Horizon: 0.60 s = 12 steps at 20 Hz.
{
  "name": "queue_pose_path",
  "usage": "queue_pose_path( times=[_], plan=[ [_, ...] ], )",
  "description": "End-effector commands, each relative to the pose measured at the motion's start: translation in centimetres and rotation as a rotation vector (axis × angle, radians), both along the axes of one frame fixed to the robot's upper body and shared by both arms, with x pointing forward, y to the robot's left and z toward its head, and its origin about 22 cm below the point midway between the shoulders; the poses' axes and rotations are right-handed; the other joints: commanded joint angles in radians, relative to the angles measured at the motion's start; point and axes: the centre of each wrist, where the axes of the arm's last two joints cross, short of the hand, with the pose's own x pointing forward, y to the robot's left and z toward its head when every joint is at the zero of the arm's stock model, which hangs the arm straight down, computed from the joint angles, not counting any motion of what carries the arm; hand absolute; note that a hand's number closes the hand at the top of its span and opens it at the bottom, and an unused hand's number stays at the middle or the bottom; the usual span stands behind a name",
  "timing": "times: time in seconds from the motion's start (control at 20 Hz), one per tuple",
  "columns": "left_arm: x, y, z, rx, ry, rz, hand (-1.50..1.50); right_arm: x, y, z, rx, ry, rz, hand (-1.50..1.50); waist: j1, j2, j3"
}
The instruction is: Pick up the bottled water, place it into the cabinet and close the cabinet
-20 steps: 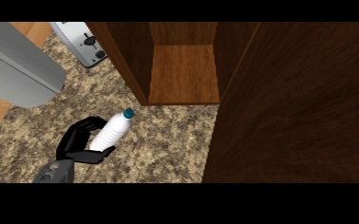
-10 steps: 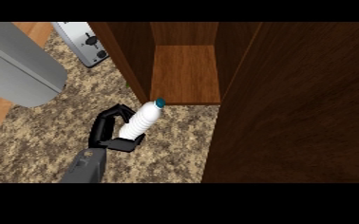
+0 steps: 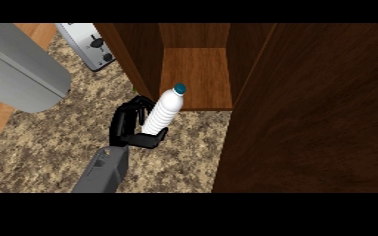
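Observation:
A white water bottle point(image 3: 164, 111) with a teal cap is held tilted, its cap pointing up and right toward the cabinet. My left hand point(image 3: 127, 125) is shut on the bottle's lower half, fingers to its left and thumb under its base. The cap sits just past the front edge of the open wooden cabinet's shelf point(image 3: 196, 77). The cabinet's dark door point(image 3: 303, 120) stands open and fills the right side of the head view. My right hand does not show.
A silver toaster point(image 3: 90, 45) stands at the back left beside the cabinet's left wall. A large grey object point(image 3: 26, 75) sits at the far left. Speckled counter point(image 3: 52, 150) stretches to the left of my forearm.
My left hand has carried the bottle up and to the right, from the open counter to the cabinet's mouth. The bottle now stands more upright.

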Motion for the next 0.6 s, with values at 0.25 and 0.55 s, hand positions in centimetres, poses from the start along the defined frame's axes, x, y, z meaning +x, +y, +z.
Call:
queue_pose_path(
  times=[0.25, 0.55],
  plan=[
    [0.2, -5.9, 7.1, -0.083, 0.007, -0.028, 1.5, -1.7, -0.5, 0.1, -0.015, -0.05, -0.031, -1.5, -0.001, -0.006, 0.002],
    [1.8, -7.8, 8.8, -0.098, 0.045, -0.033, 1.5, -1.5, -0.7, 0.5, -0.01, -0.051, -0.04, -1.5, -0.003, 0.004, 0.0]
  ],
)
